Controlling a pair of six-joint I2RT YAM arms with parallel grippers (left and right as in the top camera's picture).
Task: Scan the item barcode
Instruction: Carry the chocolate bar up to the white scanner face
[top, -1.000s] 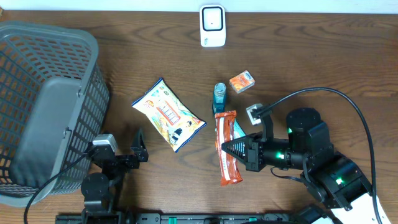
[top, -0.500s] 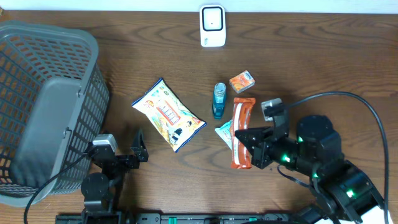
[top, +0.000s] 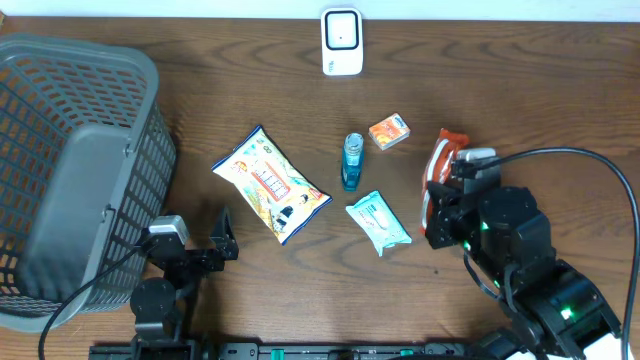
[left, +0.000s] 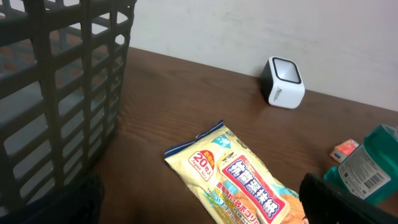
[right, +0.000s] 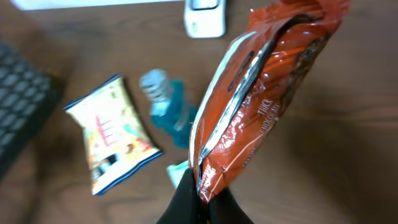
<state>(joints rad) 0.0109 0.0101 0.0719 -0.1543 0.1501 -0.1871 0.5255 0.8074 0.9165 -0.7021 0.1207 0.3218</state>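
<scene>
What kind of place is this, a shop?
Probably a pretend shop checkout on a wooden table: there's a white barcode scanner, a grey shopping basket, and the orange snack packet the right gripper holds.

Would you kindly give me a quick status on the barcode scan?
Right gripper shut on orange packet, held above table. Left gripper open, beside basket. Nothing blocking white scanner.
</scene>
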